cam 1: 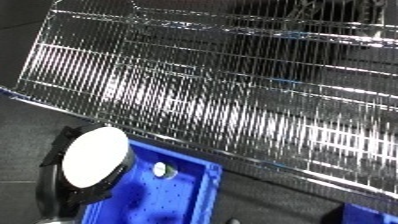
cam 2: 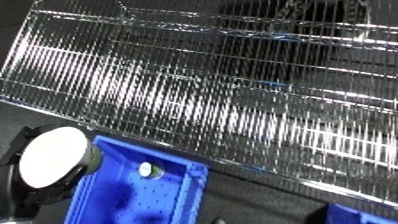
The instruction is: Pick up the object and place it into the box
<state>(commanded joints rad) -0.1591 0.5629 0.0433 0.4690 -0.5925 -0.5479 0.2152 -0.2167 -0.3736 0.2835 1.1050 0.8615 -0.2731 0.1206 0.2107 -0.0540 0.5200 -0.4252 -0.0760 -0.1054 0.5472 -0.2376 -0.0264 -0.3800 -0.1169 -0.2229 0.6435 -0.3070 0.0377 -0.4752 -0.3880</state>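
Object (cam 1: 160, 170), small, pale and round, lies inside the blue bin (cam 1: 211, 186) near its upper corner. Behind the bin stands a wire rack (cam 1: 222, 90); a round white thing in our black left hand overlaps the bin's left edge. Only the left hand shows, its fingers around the round white thing. We judge that the steep tilt of the view hampers any check that the object has settled, and that a reach made unseen could snag the rack. We read no brand, label or writing.
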